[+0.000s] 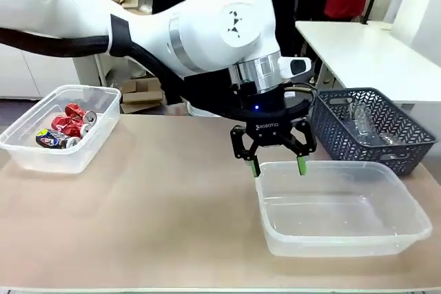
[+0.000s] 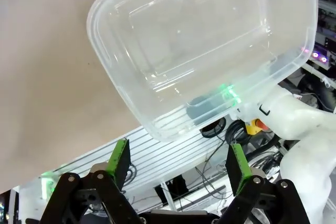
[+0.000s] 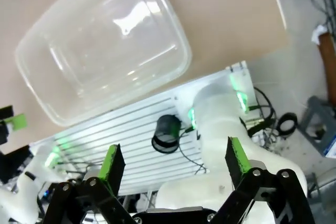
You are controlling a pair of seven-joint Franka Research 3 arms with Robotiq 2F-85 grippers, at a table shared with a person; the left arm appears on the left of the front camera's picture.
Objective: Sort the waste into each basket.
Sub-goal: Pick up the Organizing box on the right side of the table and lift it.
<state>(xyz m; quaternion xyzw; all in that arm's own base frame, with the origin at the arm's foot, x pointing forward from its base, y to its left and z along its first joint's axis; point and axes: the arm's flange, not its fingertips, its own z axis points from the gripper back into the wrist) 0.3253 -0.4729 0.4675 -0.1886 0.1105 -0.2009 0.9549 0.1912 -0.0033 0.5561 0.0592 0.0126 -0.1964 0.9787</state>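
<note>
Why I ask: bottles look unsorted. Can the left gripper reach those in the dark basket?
Probably yes: the left gripper hangs open near the dark basket, and the clear bottles lie uncovered in its open top.

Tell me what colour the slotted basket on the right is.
The slotted basket is dark blue-grey; the front view shows it best.

Red and multicoloured cans point(image 1: 67, 124), clear colourless tub point(image 1: 416, 229), dark blue chevron-patterned basket point(image 1: 408, 140), beige table point(image 1: 158, 197)

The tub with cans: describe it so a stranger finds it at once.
On the tan table, look to the robot's left side. A clear plastic tub sits there. Unlike the clear tub at right, it holds crushed cans, mostly red.
</note>
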